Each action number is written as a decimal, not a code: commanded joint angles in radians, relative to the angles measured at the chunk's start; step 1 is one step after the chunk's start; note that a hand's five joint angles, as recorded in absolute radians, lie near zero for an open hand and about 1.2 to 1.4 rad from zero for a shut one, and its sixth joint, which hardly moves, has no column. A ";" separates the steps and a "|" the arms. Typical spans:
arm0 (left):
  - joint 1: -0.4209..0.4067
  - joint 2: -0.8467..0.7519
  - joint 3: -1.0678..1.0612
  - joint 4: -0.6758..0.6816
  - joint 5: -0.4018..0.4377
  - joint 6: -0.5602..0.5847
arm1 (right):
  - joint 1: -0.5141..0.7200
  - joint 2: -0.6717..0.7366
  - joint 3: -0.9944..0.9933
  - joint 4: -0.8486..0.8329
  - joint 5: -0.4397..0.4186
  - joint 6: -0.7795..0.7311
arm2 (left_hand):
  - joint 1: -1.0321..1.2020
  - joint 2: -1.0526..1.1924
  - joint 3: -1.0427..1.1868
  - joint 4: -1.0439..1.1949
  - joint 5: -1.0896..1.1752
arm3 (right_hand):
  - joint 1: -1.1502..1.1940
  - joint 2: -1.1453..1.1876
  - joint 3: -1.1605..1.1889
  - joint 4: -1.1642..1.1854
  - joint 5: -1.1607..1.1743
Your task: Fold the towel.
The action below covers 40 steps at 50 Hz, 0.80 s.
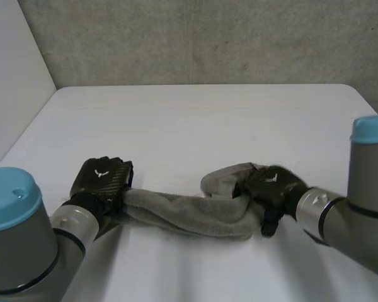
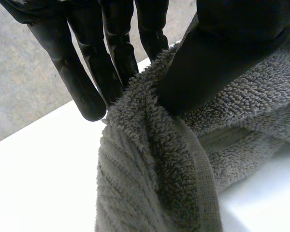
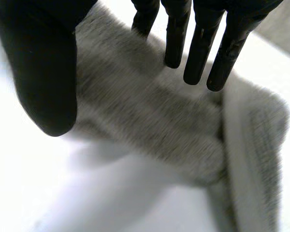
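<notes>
A grey towel (image 1: 183, 214) lies bunched into a long roll on the white table (image 1: 201, 119), stretched between my two hands. My left hand (image 1: 104, 179) is at its left end. In the left wrist view the thumb (image 2: 208, 63) and fingers (image 2: 111, 63) pinch a ridge of the towel (image 2: 154, 169). My right hand (image 1: 271, 185) is over the right end, where the cloth doubles back in a lump (image 1: 230, 179). In the right wrist view its fingers (image 3: 198, 48) are straight and spread away from the thumb (image 3: 43, 72); the towel (image 3: 150, 125) lies under the palm, not pinched.
A grey wall (image 1: 208, 38) runs behind the table's far edge, and a pale wall (image 1: 12, 75) closes the left side. Bare tabletop stretches beyond the towel toward the back.
</notes>
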 commanded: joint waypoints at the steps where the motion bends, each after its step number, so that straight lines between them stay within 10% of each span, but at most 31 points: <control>1: -0.011 0.110 -0.078 -0.016 0.001 0.001 | -0.024 -0.056 -0.121 0.004 -0.053 0.163 | 0.258 0.188 0.191 0.179 0.215 | -0.006 0.048 0.049 0.049 0.045; 18: -0.039 0.277 -0.221 -0.014 0.001 0.004 | 0.008 0.245 -0.511 0.228 -0.145 0.158 | 0.258 0.188 0.191 0.179 0.215 | 0.062 0.115 0.116 0.116 0.112; 32: -0.031 0.259 -0.233 -0.010 0.001 0.004 | 0.056 0.384 -0.521 0.231 -0.127 -0.164 | 0.258 0.188 0.191 0.179 0.215 | -0.123 -0.070 -0.069 -0.069 -0.073; 35: -0.028 0.254 -0.230 -0.007 0.001 0.004 | 0.059 0.409 -0.523 0.231 -0.125 -0.193 | 0.258 0.188 0.191 0.179 0.215 | 0.009 0.062 0.063 0.063 0.060; 40: -0.013 0.225 -0.167 0.008 0.015 0.004 | 0.063 0.400 -0.579 0.158 -0.125 -0.166 | 0.258 0.188 0.191 0.179 0.215 | 0.901 0.954 0.955 0.955 0.951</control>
